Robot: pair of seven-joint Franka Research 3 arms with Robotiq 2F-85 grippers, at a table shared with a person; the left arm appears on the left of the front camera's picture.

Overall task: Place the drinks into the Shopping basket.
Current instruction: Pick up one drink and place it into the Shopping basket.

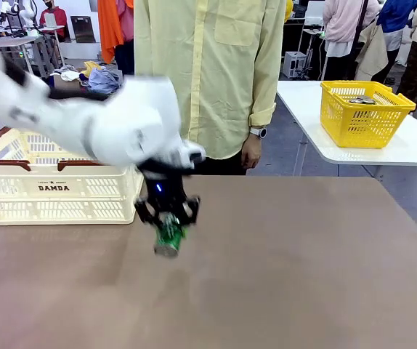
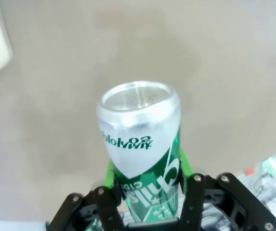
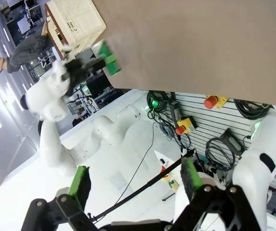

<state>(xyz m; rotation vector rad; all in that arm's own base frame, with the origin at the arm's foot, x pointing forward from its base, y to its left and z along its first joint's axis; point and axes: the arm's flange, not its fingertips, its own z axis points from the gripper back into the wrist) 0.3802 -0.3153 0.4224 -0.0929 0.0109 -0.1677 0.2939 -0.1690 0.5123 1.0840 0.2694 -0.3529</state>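
Bright, even indoor light; the left arm (image 1: 85, 120) is motion-blurred; glare whitens the green can (image 2: 140, 139) at its top.

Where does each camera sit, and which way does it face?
Front view: fixed between the arms, facing across the table at the person; the left arm enters from picture left.
Left wrist view: on the left arm's wrist, looking along the left gripper, shut on the green can, toward the table.
Right wrist view: on the right arm's wrist, looking past the open right gripper toward the left arm.
Shared: all show the green can.
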